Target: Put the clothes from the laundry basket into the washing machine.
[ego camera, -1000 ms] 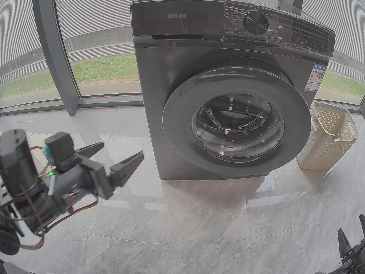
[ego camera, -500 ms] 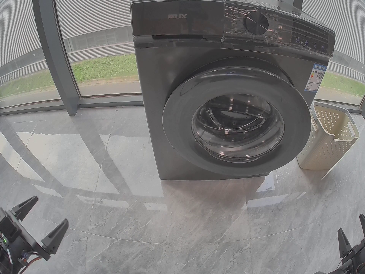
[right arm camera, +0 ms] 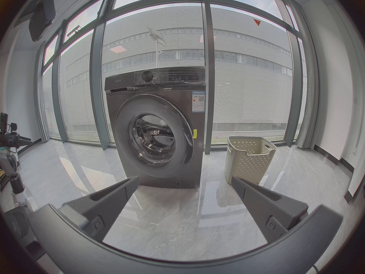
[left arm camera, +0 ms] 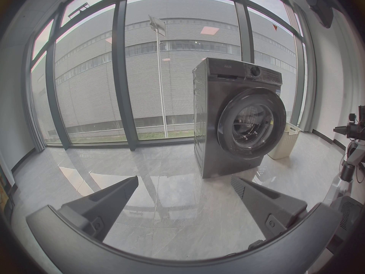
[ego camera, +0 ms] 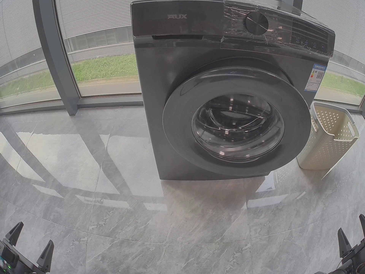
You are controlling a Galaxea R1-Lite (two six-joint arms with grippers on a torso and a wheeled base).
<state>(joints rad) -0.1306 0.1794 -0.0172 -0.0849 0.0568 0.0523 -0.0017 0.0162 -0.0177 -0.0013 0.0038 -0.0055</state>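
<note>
A dark grey washing machine [ego camera: 228, 84] stands ahead with its round glass door [ego camera: 237, 126] closed. A cream perforated laundry basket [ego camera: 331, 137] sits on the floor just right of it; no clothes show over its rim. My left gripper [ego camera: 32, 238] is open and low at the near left, far from the machine. At the near right corner my right gripper [ego camera: 353, 233] is open too. The wrist views show the machine [left arm camera: 237, 115] [right arm camera: 157, 130], the basket [left arm camera: 283, 145] [right arm camera: 249, 158], and both grippers [left arm camera: 184, 183] [right arm camera: 184, 183] holding nothing.
Glossy grey tile floor [ego camera: 182, 217] lies wide between me and the machine. Tall windows with dark frames [ego camera: 53, 46] run behind it. My other arm [left arm camera: 351, 153] is at the side of each wrist view.
My left arm has dropped from mid-height at the left down to the bottom left corner, gripper still open. The right gripper, machine and basket have not moved.
</note>
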